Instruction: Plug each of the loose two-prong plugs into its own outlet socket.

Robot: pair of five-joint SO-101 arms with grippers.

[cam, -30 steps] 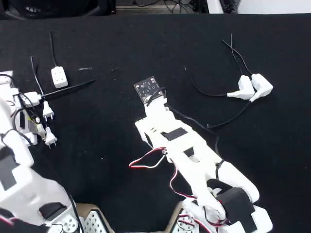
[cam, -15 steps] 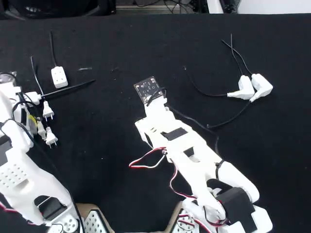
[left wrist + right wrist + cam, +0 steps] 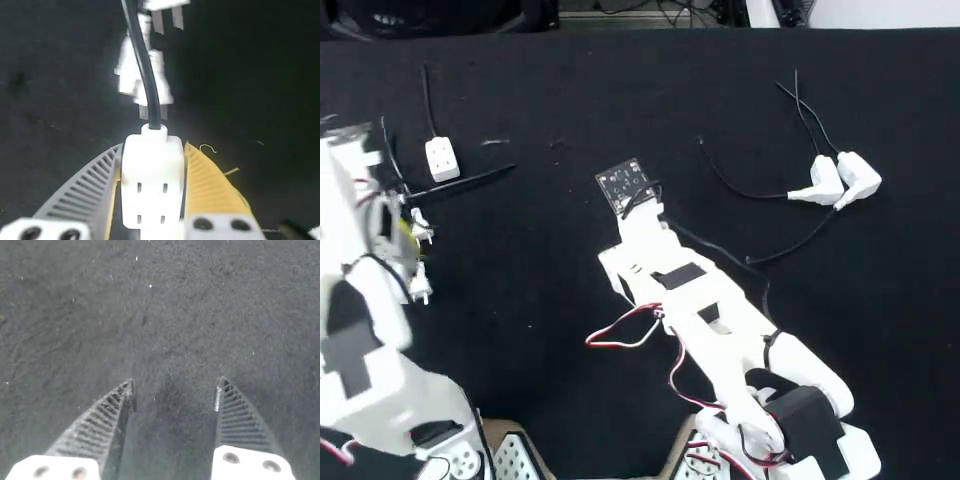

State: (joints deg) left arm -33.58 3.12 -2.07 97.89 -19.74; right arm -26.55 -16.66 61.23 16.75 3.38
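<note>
Outlet socket [image 3: 151,165] sits clamped in the left gripper [image 3: 153,148], loose plugs [image 3: 126,75] just beyond it, seemingly on the desk [image 3: 260,75]. Line its slots [image 3: 139,188] up squarely with one plug, cord [image 3: 149,95] kept clear. Right gripper [image 3: 174,386] hangs spread apart.

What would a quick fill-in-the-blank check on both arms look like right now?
1. The left jaws are ____ on a white outlet socket.
2. The cord running out of that socket is ____ in colour.
3. The right jaws stand ____ over the bare table, with nothing between them.

Missing words: shut; black; open.
</note>
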